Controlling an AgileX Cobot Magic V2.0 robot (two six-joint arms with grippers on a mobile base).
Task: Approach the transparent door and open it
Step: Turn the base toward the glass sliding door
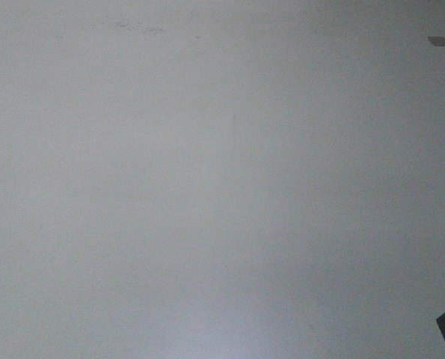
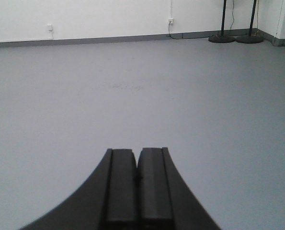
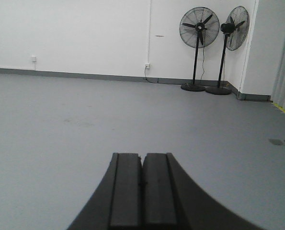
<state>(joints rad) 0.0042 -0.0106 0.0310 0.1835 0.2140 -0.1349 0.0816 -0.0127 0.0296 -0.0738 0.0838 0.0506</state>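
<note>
Both tools have their pads pressed together on nothing: your left tool (image 2: 137,178) and your right tool (image 3: 143,184) each point low across the grey floor (image 3: 61,124) toward the far white wall (image 3: 75,33). Two black pedestal fans (image 3: 199,28) stand side by side at the far right near the wall corner, with a wall socket (image 3: 147,65) just left of them and two small floor plates (image 3: 281,142) nearer on the right. You cannot tell where the transparent door is, because none of your views shows it.
</note>
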